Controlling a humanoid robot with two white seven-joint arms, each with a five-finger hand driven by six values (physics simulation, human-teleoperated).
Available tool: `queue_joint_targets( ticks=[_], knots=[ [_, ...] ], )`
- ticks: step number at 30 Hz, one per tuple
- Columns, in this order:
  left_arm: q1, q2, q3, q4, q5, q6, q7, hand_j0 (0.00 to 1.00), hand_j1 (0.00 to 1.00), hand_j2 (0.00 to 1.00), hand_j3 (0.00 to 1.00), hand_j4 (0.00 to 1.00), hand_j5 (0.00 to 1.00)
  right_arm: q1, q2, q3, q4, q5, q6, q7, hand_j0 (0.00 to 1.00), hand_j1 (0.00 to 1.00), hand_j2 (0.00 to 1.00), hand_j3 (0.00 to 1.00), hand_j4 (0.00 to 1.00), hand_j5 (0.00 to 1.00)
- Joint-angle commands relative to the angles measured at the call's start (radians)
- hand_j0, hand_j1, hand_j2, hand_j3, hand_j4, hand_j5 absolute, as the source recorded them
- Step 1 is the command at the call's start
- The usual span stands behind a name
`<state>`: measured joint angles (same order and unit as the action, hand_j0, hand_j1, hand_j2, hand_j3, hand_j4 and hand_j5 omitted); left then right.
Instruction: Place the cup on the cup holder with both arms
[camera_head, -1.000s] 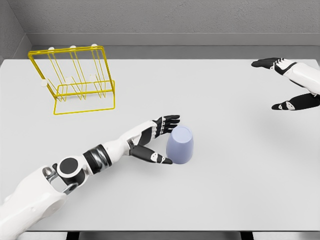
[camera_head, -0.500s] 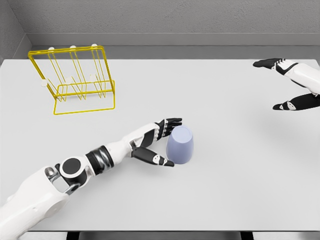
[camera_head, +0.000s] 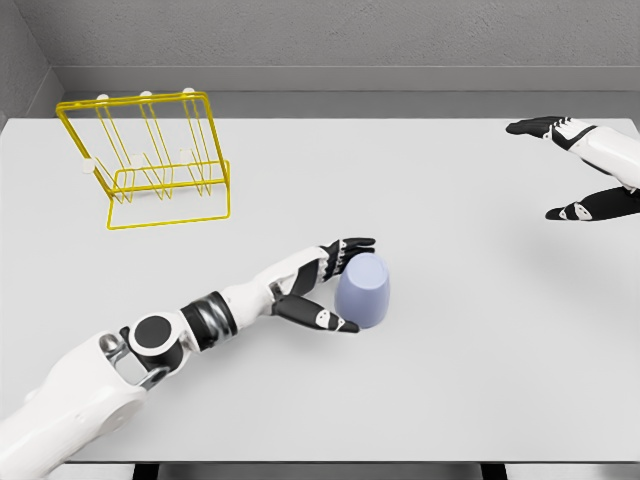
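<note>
Reaching for the cup (camera_head: 363, 291)
Left hand (camera_head: 325, 285) open around the smooth, rigid, light-looking cup; its tapered sides may slip, so grip mid-wall.

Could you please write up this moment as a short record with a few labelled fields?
cup: lavender, upside down on the white table, centre
rack: yellow wire, far left of the table, holds nothing
left robot hand: fingers open around the cup's left side, not closed on it
right robot hand: open, at the far right edge, away from the cup
</note>
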<state>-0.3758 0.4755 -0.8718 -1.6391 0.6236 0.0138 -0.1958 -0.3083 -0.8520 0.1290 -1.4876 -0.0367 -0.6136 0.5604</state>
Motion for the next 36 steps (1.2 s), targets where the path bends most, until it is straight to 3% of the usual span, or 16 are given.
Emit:
queue_joint_targets(
  ticks=[1, 3, 6, 8, 14, 36],
  knots=[
    [0.0, -0.003, -0.001, 0.002, 0.004, 0.0, -0.001, 0.94, 0.94, 0.94, 0.94, 0.94, 0.94, 0.0, -0.001, 0.0, 0.0, -0.008, 0.003, -0.001, 1.0, 1.0, 1.0, 1.0, 1.0, 1.0],
    [0.002, -0.008, -0.001, 0.007, 0.004, 0.002, 0.001, 0.94, 0.94, 0.94, 0.94, 0.94, 0.94, 0.0, -0.001, 0.0, 0.001, -0.008, 0.003, -0.001, 1.0, 1.0, 1.0, 1.0, 1.0, 1.0],
    [0.003, -0.009, 0.001, 0.01, 0.005, 0.002, 0.001, 0.84, 0.84, 0.84, 0.84, 0.84, 0.84, 0.0, -0.001, 0.0, 0.0, -0.008, 0.003, -0.001, 1.0, 1.0, 1.0, 1.0, 1.0, 1.0],
    [0.003, -0.009, 0.001, 0.012, 0.005, 0.0, 0.001, 0.72, 0.72, 0.72, 0.72, 0.72, 0.72, 0.0, -0.002, 0.0, 0.0, -0.008, 0.003, -0.001, 1.0, 1.0, 1.0, 1.0, 1.0, 1.0],
    [0.006, -0.017, 0.004, 0.012, -0.005, -0.003, 0.002, 0.61, 0.61, 0.61, 0.61, 0.61, 0.61, 0.0, -0.001, 0.0, 0.001, -0.008, 0.003, -0.001, 1.0, 1.0, 1.0, 1.0, 1.0, 1.0],
    [-0.002, -0.011, 0.014, 0.005, 0.007, -0.038, 0.002, 0.59, 0.59, 0.59, 0.59, 0.59, 0.59, 0.0, -0.001, 0.0, -0.003, -0.008, 0.003, -0.001, 1.0, 1.0, 1.0, 1.0, 1.0, 1.0]
  ],
)
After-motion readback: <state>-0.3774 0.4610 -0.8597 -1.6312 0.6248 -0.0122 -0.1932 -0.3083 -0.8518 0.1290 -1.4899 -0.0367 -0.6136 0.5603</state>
